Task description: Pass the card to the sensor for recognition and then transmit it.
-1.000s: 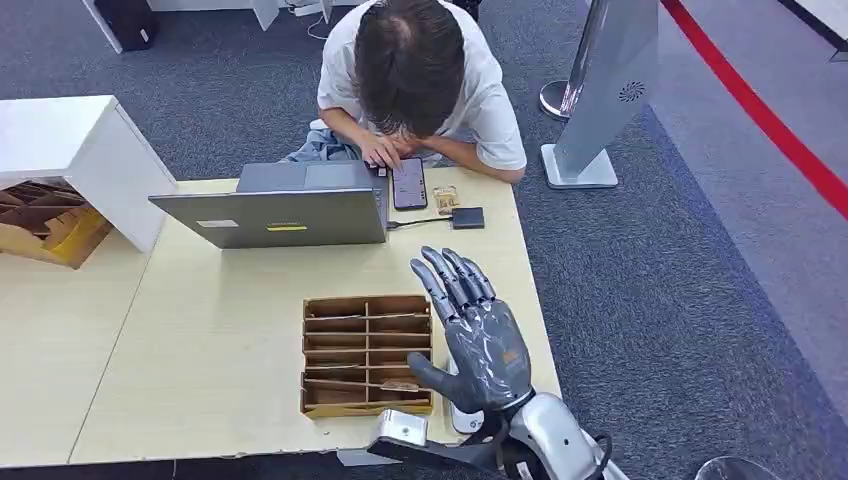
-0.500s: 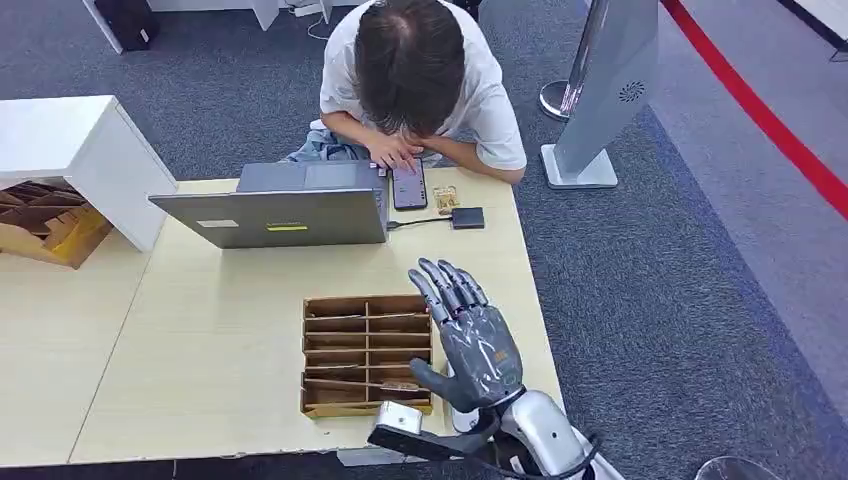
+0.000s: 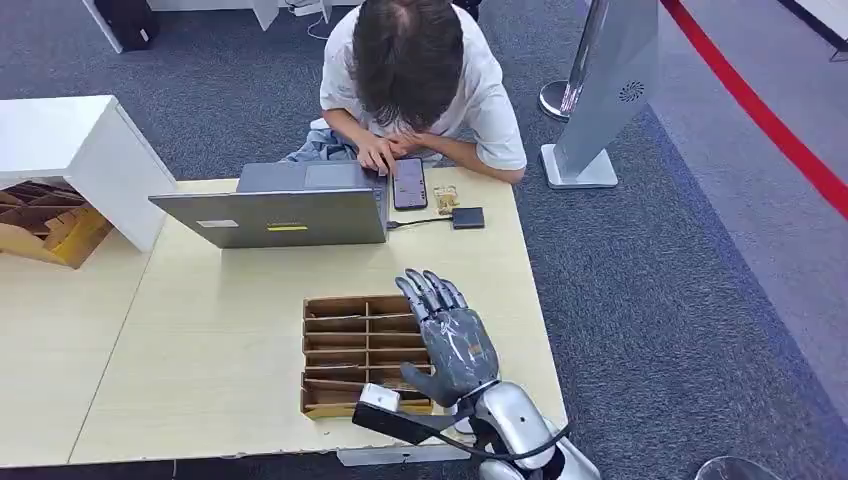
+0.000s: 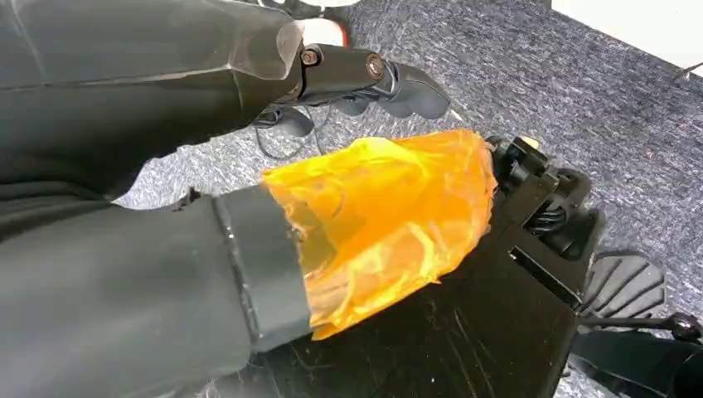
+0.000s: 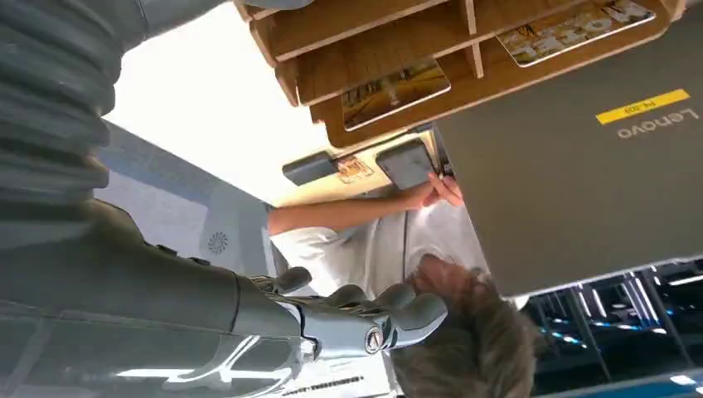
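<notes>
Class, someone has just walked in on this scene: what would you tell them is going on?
The robot's right hand hovers open over the right side of a wooden divided tray on a pale table, holding nothing. Cards lie in the tray's compartments. Across the table, a person bends over a phone beside a laptop.

You see a wooden slotted tray (image 3: 345, 350) on a smooth, matt pale wood-look table (image 3: 200, 330), a matt grey metal-look laptop lid (image 3: 275, 215), rough grey carpet (image 3: 680, 280), and the right hand's (image 3: 455, 340) glossy grey shell.
</notes>
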